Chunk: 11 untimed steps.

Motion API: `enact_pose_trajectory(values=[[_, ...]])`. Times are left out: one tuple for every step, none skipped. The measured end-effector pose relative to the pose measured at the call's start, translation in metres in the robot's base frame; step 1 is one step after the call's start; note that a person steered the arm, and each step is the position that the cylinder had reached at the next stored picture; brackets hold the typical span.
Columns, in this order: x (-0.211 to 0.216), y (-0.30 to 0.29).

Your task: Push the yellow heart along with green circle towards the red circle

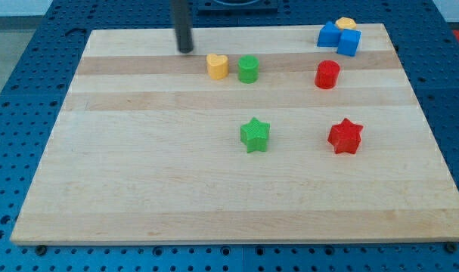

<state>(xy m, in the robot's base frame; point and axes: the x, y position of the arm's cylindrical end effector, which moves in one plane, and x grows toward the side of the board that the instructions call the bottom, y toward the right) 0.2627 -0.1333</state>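
Your yellow heart (217,66) sits toward the far side of the bench (138,174), just left of the green circle (248,69), the two close beside each other with a sliver of gap between them. The red circle (327,75) stands well to their right on nearly the same line, so most of the travel looks to be left. My tip (185,50) rests a little left of the heart and slightly farther back, apart from it (there are no fingers on this rod, so nothing to be wide, narrow or holding). You would likely want the tip brought nearer, level with the heart, before pushing right. Nearer lie a green star (255,134) and a red star (345,136); at the far right, blue blocks (339,37) crowd a yellow one (345,23).
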Motion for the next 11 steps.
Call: enact_pose_trajectory(values=[[0.037, -0.032], [0.059, -0.028], [0.055, 0.027], [0.037, 0.081], [0.026, 0.126], [0.026, 0.126], [0.026, 0.1], [0.032, 0.095], [0.038, 0.095], [0.038, 0.114], [0.028, 0.178]])
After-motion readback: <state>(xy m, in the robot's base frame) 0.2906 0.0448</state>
